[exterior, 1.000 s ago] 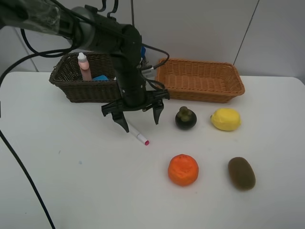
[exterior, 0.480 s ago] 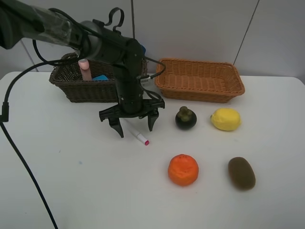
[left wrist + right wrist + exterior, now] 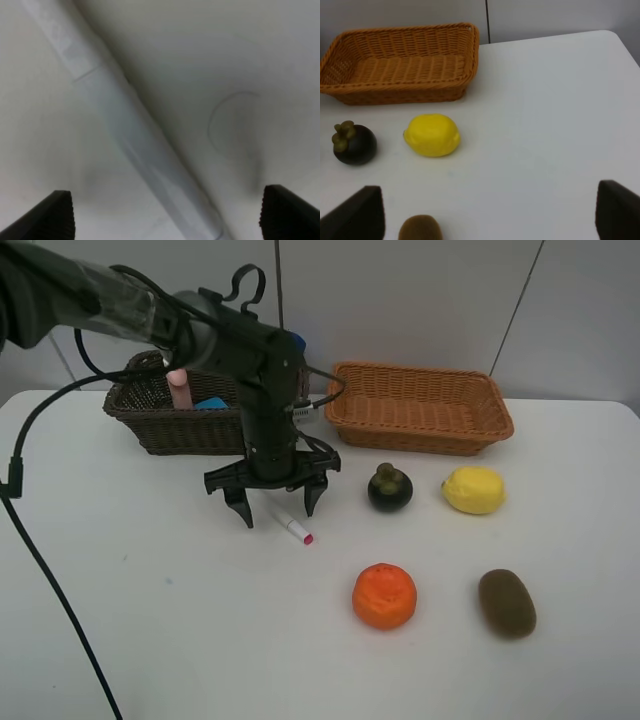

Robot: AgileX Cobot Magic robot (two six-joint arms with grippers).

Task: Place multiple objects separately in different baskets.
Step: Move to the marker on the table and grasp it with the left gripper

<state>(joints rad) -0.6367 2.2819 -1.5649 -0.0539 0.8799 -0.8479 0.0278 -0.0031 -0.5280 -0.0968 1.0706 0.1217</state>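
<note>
My left gripper (image 3: pixel 277 511) is open and low over the table, its fingers astride the white pen (image 3: pixel 294 527), whose pink tip points front right. In the left wrist view the pen (image 3: pixel 131 125) runs diagonally between the dark fingertips (image 3: pixel 56 216). The pink bottle (image 3: pixel 179 388) and a blue-topped item (image 3: pixel 211 403) are in the dark brown basket (image 3: pixel 150 425). The orange-tan basket (image 3: pixel 420 405) holds nothing visible. Mangosteen (image 3: pixel 390 488), lemon (image 3: pixel 473 490), orange (image 3: pixel 384 595) and kiwi (image 3: pixel 507 603) lie on the table. My right gripper (image 3: pixel 487 220) is open, high above the table. The dark pad is hidden.
Black cables (image 3: pixel 30 540) trail from the left arm over the table's left side. The right wrist view also shows the orange-tan basket (image 3: pixel 400 65), the mangosteen (image 3: pixel 353 144) and the kiwi (image 3: pixel 420 229). A white wall stands behind the baskets.
My left gripper has come down closer to the table and shifted slightly left, so its open fingers now straddle the pen. The objects have not moved.
</note>
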